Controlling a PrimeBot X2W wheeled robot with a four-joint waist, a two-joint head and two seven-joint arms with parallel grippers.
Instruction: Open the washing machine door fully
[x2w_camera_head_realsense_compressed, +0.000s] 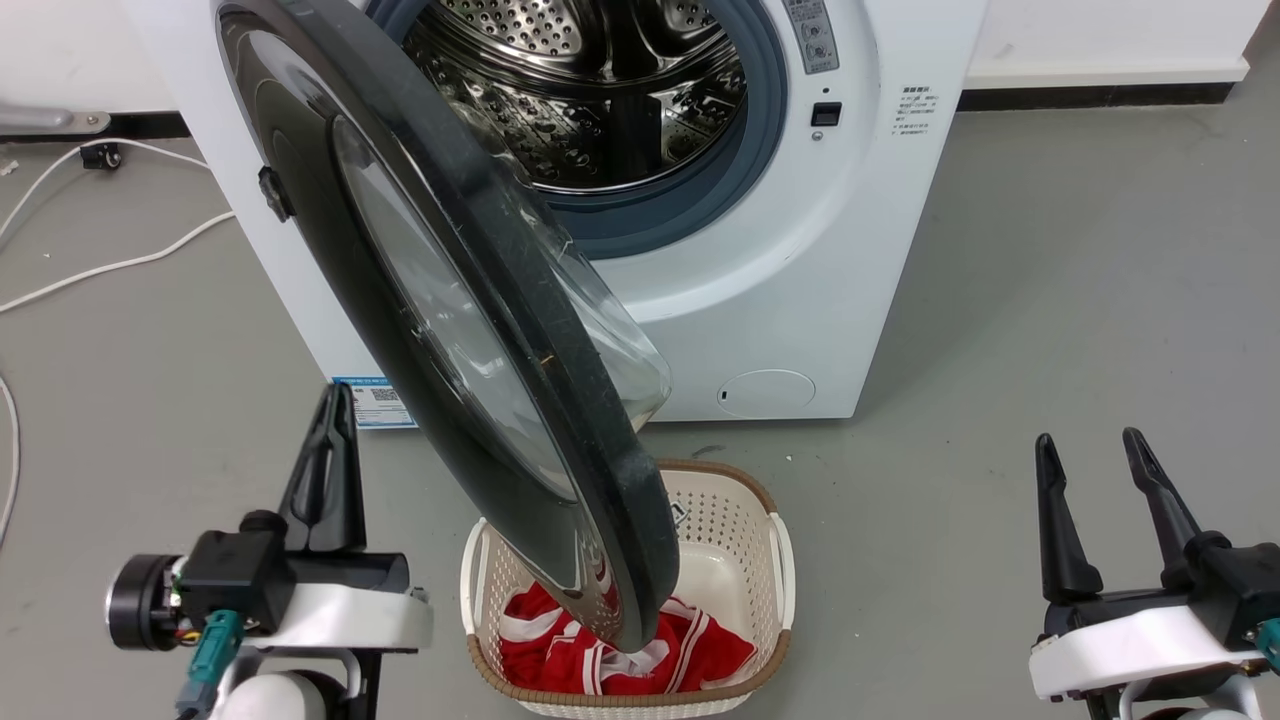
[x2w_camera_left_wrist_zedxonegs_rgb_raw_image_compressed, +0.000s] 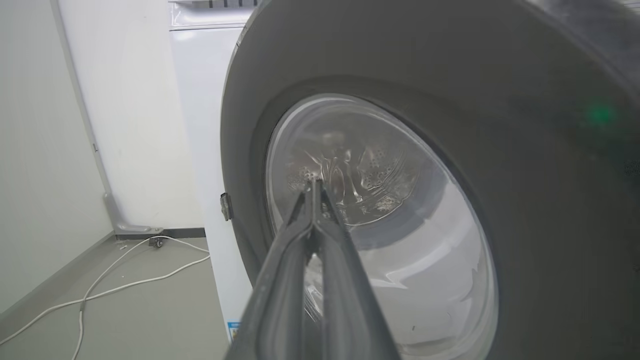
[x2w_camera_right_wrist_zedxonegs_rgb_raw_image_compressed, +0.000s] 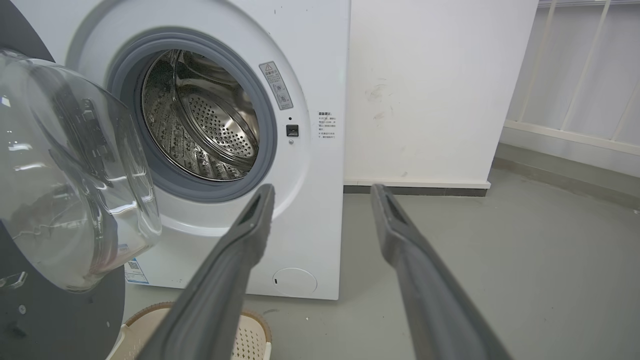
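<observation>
One washing machine door (x2w_camera_head_realsense_compressed: 470, 330) stands part open, edge toward the robot

Hinged at the left of the single white washing machine (x2w_camera_head_realsense_compressed: 800, 290), the round black door stands upright. Its plane runs from the far hinge to a near free edge that hangs over one cream basket (x2w_camera_head_realsense_compressed: 780, 560) holding red cloth (x2w_camera_head_realsense_compressed: 700, 650) with white stripes. Its clear glass bowl faces right, toward the one open steel drum (x2w_camera_head_realsense_compressed: 580, 90); its glossy outer face looks left. The left gripper (x2w_camera_head_realsense_compressed: 337, 395), fingers pressed together and holding nothing, points at that outer face from near by. The right gripper (x2w_camera_head_realsense_compressed: 1087, 440), fingers spread and empty, sits well apart on the right. One grey warning label (x2w_camera_right_wrist_zedxonegs_rgb_raw_image_compressed: 276, 85), one block of small print (x2w_camera_right_wrist_zedxonegs_rgb_raw_image_compressed: 326, 125) and one QR-code sticker (x2w_camera_head_realsense_compressed: 375, 400) are too small to read.
</observation>
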